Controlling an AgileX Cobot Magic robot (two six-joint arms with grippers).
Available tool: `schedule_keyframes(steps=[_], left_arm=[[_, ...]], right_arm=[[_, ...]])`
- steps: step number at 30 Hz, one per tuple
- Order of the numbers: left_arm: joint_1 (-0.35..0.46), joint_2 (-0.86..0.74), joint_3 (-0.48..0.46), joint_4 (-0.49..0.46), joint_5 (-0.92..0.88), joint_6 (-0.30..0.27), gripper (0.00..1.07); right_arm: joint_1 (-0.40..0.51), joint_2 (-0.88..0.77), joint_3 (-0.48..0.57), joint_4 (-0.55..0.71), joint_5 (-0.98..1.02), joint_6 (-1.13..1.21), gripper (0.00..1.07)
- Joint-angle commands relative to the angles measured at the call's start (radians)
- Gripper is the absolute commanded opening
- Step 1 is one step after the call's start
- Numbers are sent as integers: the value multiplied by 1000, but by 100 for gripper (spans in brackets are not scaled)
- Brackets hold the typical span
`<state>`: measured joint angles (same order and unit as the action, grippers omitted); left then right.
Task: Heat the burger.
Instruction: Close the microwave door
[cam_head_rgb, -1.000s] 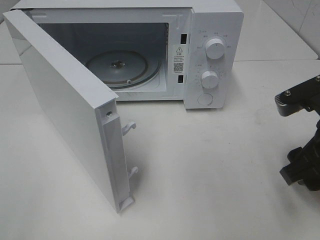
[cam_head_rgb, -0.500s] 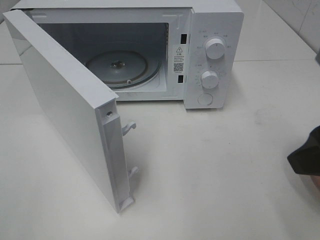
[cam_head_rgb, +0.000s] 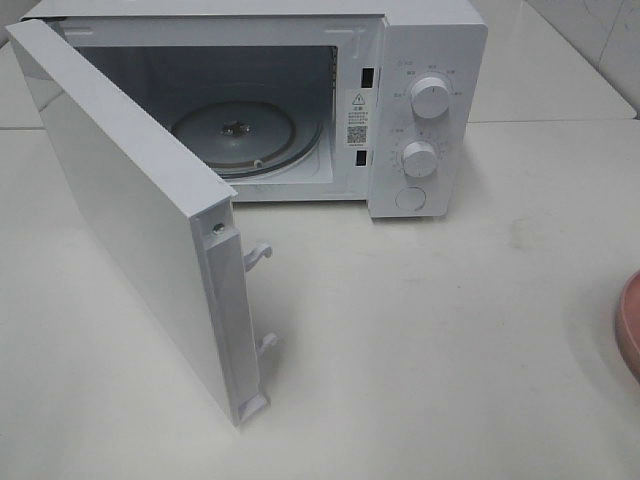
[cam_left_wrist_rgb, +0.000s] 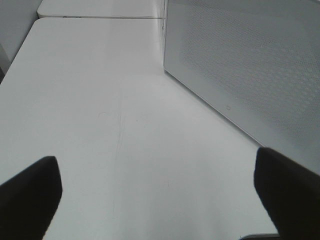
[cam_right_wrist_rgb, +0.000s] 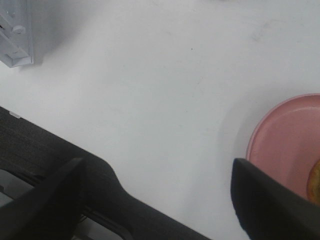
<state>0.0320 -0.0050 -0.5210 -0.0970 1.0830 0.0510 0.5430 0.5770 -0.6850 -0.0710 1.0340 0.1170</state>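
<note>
From above, the microwave (cam_head_rgb: 300, 100) stands with its door (cam_head_rgb: 140, 220) swung wide; a pink plate (cam_head_rgb: 630, 325) pokes in at the table's right edge. Left wrist: the left gripper (cam_left_wrist_rgb: 157, 192) is spread apart over bare table. Right wrist: the right gripper (cam_right_wrist_rgb: 157, 197) gapes, holding nothing; a sliver of burger (cam_right_wrist_rgb: 315, 181) sits on the plate
</note>
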Motion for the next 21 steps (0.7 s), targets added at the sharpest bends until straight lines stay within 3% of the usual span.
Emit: schedule_keyframes(steps=[1, 8, 10, 13, 18, 21], left_arm=[[3, -15, 1, -2, -11, -4, 99], [3, -15, 1, -2, -11, -4, 99], [3, -15, 1, -2, -11, -4, 99], [3, -15, 1, -2, -11, -4, 99], [3, -15, 1, -2, -11, -4, 99], [3, -15, 1, -2, -11, -4, 99]], right_arm=[[-4, -57, -2, -10, 31, -21, 76], [-9, -168, 81, -52, 31, -18, 76], [-71, -233, 130, -59, 18, -17, 76], [-95, -253, 141, -59, 12, -18, 76], [-238, -395, 188, -50, -39, -48, 76], [-257, -414, 188, -46, -39, -54, 76]])
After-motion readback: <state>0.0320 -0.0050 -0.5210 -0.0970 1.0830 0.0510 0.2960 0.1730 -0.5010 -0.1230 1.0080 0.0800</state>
